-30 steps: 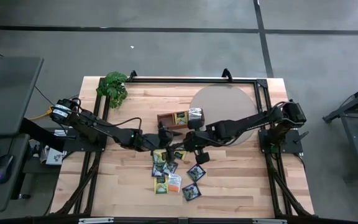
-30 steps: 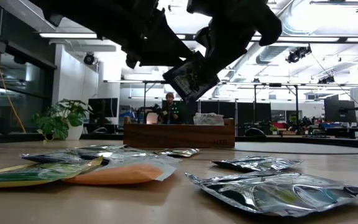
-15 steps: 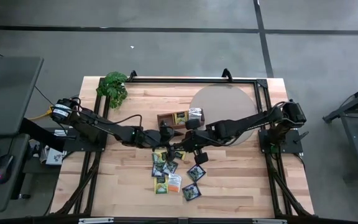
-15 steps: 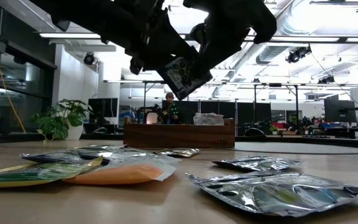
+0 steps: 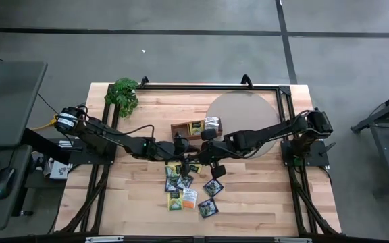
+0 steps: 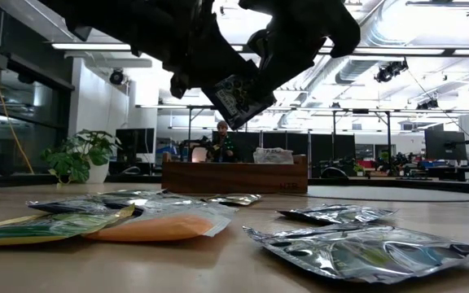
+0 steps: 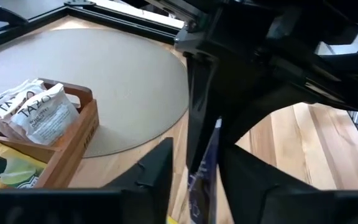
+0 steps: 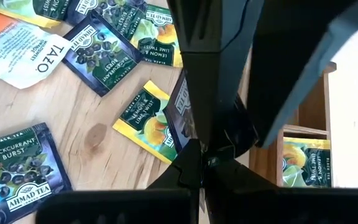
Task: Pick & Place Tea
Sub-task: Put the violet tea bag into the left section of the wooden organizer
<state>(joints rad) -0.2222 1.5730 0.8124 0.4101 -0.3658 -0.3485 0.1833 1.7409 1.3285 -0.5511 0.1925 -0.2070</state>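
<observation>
Narrowing since a second ago around the dark sachet (image 6: 236, 98) pinched aloft at frame centre by the clamped right gripper (image 5: 196, 159), left gripper (image 5: 183, 151) half-closed, apparently mid-handover toward the tray (image 5: 179, 127) just above.

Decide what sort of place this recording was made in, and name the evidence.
Probably a robotics lab or open workshop: a wooden workbench with two robot arms stands on a bare concrete floor, and the low view shows monitors and exposed ceiling ducts behind.

Open-plan lab: monitors (image 6: 442, 145), exposed ceiling ducts (image 6: 365, 69)
</observation>
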